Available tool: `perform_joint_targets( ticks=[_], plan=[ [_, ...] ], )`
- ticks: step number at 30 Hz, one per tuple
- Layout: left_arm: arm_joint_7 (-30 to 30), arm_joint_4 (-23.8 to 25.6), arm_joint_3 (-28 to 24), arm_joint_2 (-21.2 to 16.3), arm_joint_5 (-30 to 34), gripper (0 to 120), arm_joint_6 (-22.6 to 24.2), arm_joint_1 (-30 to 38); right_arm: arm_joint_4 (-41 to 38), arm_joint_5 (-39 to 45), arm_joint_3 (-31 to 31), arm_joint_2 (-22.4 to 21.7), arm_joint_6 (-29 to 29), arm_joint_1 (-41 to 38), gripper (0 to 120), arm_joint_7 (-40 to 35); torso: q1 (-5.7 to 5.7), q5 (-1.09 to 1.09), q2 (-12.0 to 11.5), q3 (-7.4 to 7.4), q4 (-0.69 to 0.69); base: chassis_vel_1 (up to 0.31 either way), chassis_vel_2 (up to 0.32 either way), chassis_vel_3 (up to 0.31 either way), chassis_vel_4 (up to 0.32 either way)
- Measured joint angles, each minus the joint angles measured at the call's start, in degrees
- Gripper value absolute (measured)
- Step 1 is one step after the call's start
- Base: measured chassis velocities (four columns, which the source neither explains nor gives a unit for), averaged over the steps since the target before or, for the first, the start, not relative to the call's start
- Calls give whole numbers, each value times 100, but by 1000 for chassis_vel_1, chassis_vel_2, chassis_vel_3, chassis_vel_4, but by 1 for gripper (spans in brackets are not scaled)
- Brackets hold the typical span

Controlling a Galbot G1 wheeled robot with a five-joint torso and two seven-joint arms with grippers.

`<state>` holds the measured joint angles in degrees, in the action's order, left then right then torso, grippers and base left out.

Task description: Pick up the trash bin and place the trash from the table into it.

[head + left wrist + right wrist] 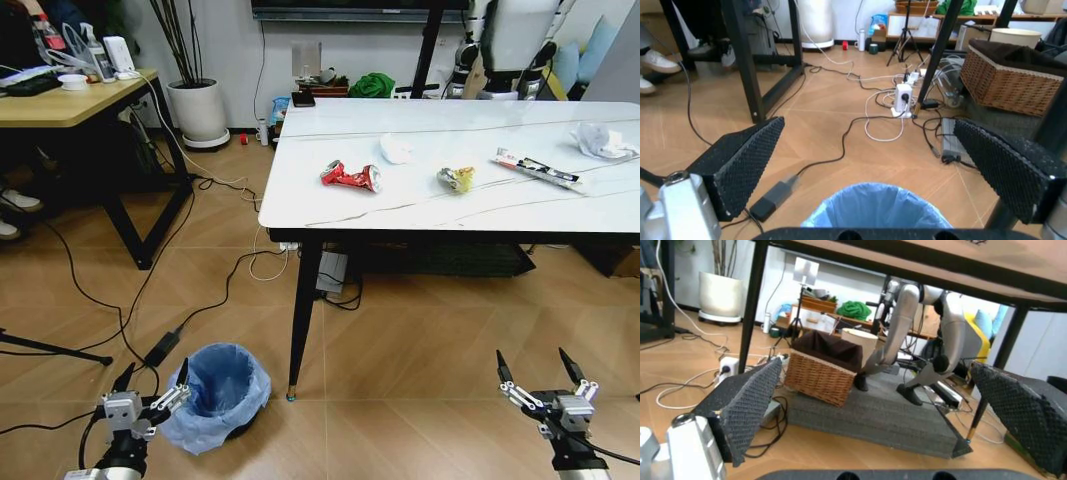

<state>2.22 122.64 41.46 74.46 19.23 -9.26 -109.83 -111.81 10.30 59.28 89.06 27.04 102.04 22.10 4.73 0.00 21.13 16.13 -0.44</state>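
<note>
Wood-look floor ran across the whole lower frame of the head view, cables snaking over it, and the table (470, 215) filled the upper right with its white marble top. Down at the lower left sat the bin (222, 392), blue bag crinkled around its rim, standing on the floor just left of the table's front-left leg. The left gripper (152, 385) hung right beside it, fingers spread wide, its nearer fingertip almost at the bag's edge. That was the relation that mattered: the bin lay just to the right of the left claw and a touch ahead of it, with the round mouth facing up. In the left wrist view the bin (877, 212) showed low and centred between the two open pads, so the claw looked lined up on it but not yet around the rim. Over at the lower right the right gripper (541, 377) hovered low above bare floor, also wide open, well apart from the bin with the table leg between them. My call: the left arm was plainly the nearer one for the pick-up. Up on the table the trash waited untouched: a crushed red can (351, 176), a white tissue (396, 149), a yellow wrapper (456, 179), a long thin wrapper (538, 170) and another tissue (602, 141) at the far right.
</note>
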Motion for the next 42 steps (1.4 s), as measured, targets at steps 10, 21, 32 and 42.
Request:
perform_joint_targets(
  ticks=[10, 21, 32, 42],
  plan=[
    [-79, -76, -6, 86, -20, 100, -33, 22, 8, -127, -150, 61, 28, -26, 100, 28, -75, 0, -234, -160, 0, 0, 0, 0, 0],
    [-170, -169, -2, 160, -65, 100, -129, 59, -33, -131, -114, 9, 70, 26, 100, 42, -189, 0, -584, -396, 0, 0, 0, 0, 0],
    [-208, -181, -14, 164, -75, 100, -149, 52, -60, -129, -122, 51, 74, 35, 100, 52, -257, 0, -804, -547, 0, 0, 0, 0, 0],
    [-242, -299, 5, 148, -66, 100, -221, 58, -34, -169, -176, 118, 97, 13, 100, 66, -320, 0, -1025, -705, 0, 0, 0, 0, 0]
  ],
)
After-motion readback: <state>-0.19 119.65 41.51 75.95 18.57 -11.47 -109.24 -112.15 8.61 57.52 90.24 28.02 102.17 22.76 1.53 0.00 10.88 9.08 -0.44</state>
